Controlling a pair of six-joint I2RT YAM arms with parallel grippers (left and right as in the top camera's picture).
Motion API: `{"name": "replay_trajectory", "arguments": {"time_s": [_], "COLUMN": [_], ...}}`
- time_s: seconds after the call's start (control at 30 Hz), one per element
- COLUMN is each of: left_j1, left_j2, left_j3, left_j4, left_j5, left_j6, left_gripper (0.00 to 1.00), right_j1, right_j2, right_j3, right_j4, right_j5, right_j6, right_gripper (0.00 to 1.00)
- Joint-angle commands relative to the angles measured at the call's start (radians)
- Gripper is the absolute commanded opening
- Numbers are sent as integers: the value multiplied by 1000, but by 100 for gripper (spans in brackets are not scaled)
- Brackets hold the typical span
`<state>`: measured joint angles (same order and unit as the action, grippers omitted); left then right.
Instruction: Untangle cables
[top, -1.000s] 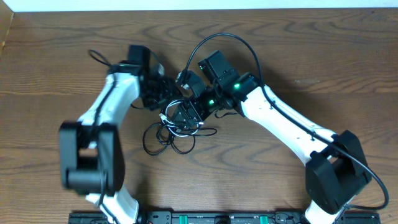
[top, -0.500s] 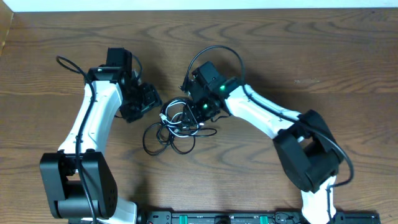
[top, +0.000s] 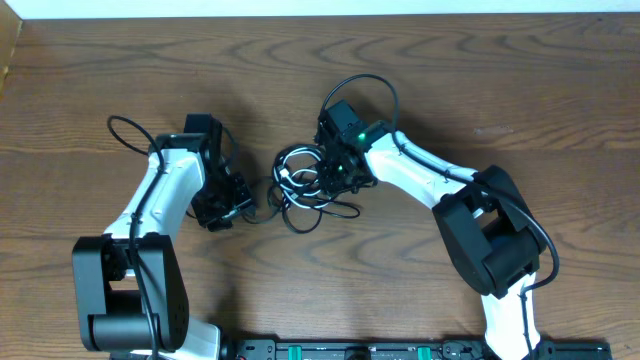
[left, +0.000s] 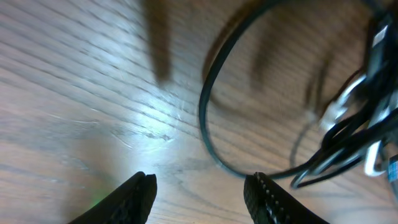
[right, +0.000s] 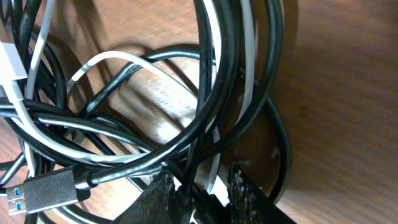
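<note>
- Right gripper (right: 200, 190) had its jaws drawn narrow at the right side of the tangle, with strands of the long thin black cord (right: 208, 93) caught between them. It looked like a grip.
- Left gripper (left: 202, 196) stood parted and empty, low over the brown wooden table (top: 500, 80), with one black loop lying just ahead of its tips.
- You had both cables in one knot mid-table, between the two grippers. The shorter thin white cord (right: 106, 60) threaded through the black coils, over some and under others.
- By my judgement you were anchoring one side so the other arm could draw a strand out. Nothing was separated yet.
- Your next move called for closing the left gripper on that single outer loop and pulling it slowly leftward while the right held.
- A dark grey USB plug (right: 53, 186) lay against the coils and could have snagged in a loop.
- One thick black arm wire (top: 370, 85) arched close above the tangle, so you had to avoid catching it.
</note>
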<state>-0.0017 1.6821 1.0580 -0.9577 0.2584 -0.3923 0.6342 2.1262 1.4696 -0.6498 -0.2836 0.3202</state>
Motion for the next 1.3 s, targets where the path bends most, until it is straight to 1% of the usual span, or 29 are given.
{"name": "replay_trajectory", "arguments": {"time_s": [0.0, 0.1, 0.17, 0.27, 0.37, 0.43, 0.5, 0.73, 0.8, 0.87, 0.93, 1.07, 1.13, 1.2, 1.27], "left_j1": [3, 2, 2, 2, 2, 2, 0, -42, -58, -73, -94, -107, -107, -107, -107], "left_j2": [5, 4, 4, 4, 5, 5, 5, 5, 5, 7, 18, 42, 50, 50, 50], "left_j3": [-6, -6, -6, -6, -6, -6, -7, -7, -7, -7, -7, -7, -7, -7, -7], "left_j4": [30, 95, 142, 201, 236, 250, 254, 261, 269, 272, 271, 273, 279, 287, 293], "left_j5": [107, 158, 171, 184, 183, 183, 180, 113, 97, 56, 0, -25, -37, -39, -39], "left_j6": [79, 98, 101, 105, 105, 104, 104, 103, 100, 72, 54, 54, 55, 55, 55], "left_gripper": [52, 52, 52, 52, 51, 48, 47, 46, 42, 41, 40, 40, 35, 32, 24], "right_j1": [-11, -2, 7, 21, 35, 41, 43, 43, 43, 43, 43, 43, 43, 43, 43], "right_j2": [9, 9, 9, 9, 9, 9, 9, 9, 9, 9, 9, 9, 9, 9, 9], "right_j3": [2, 2, 2, 2, 2, 2, 2, 2, 2, 2, 2, 2, 2, 2, 2], "right_j4": [-4, -4, 4, 34, 61, 70, 71, 71, 71, 71, 71, 71, 71, 71, 71], "right_j5": [71, 71, 58, -8, -26, -26, -26, -26, -25, -25, -26, -25, -25, -25, -22], "right_j6": [16, 16, 9, -59, -75, -75, -75, -75, -75, -75, -75, -75, -75, -75, -75], "right_gripper": [27, 29, 33, 35, 36, 36, 37, 37, 37, 37, 37, 38, 38, 38, 38]}}
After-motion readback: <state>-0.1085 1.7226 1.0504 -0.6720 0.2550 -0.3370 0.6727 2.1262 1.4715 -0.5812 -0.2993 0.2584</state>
